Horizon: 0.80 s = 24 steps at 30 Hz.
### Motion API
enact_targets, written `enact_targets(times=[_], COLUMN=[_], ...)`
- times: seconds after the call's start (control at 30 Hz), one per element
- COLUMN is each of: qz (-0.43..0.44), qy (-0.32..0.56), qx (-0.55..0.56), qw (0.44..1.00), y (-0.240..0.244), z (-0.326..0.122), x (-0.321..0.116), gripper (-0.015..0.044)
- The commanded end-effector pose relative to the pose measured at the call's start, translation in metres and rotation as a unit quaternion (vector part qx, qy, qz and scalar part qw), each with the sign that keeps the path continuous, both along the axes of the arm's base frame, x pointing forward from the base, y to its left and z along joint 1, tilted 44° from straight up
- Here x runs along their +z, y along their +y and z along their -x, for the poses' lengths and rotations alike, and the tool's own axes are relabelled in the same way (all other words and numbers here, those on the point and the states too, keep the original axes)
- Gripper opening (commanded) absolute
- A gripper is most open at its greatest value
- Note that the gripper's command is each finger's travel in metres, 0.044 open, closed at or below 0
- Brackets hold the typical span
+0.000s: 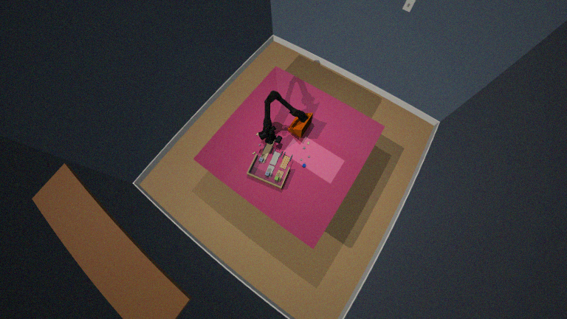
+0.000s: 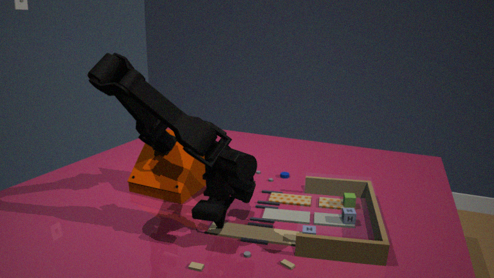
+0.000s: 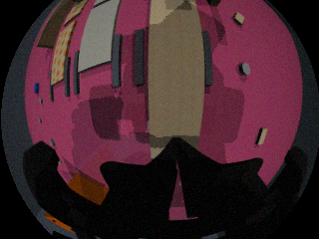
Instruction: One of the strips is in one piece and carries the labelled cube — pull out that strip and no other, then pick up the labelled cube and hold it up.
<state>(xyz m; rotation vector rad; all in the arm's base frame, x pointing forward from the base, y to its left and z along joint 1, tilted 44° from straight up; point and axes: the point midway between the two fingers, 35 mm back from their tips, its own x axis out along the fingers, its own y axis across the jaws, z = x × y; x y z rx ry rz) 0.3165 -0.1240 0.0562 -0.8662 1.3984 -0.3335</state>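
A plain tan strip (image 1: 268, 149) (image 2: 251, 232) (image 3: 175, 75) shows no gap; its near part sticks out of the wooden enclosure between dark rails. A blue-grey cube marked H (image 1: 261, 159) (image 2: 309, 229) is at its far part, partly behind the enclosure wall in the exterior view. My gripper (image 2: 219, 225) (image 3: 175, 140) is shut with nothing between its fingers; its tips are down at the strip's near end, seemingly on its top. The pale strip (image 2: 286, 215) (image 3: 99, 37) is in two pieces, with another H cube (image 2: 348, 216) on the far piece.
The spotted strip (image 2: 289, 199) (image 3: 63, 55) is also split, with a green cube (image 2: 349, 200) at its far piece. The wooden enclosure (image 2: 342, 248) walls the far ends. Dark rails (image 2: 254, 240) flank the strips. Small tan blocks (image 2: 196, 266), discs and the orange base (image 2: 156, 183) stand around.
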Motion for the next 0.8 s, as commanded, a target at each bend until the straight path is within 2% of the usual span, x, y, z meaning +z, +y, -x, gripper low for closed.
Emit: enact_targets(times=[0.0,0.77], qz=[0.000,0.001], qy=[0.008,0.009], qx=[-0.004,-0.004], qw=[1.000,1.000], y=[-0.005,-0.017], z=[0.011,0.043], x=[-0.003,0.000], gripper=[0.0000,0.0000])
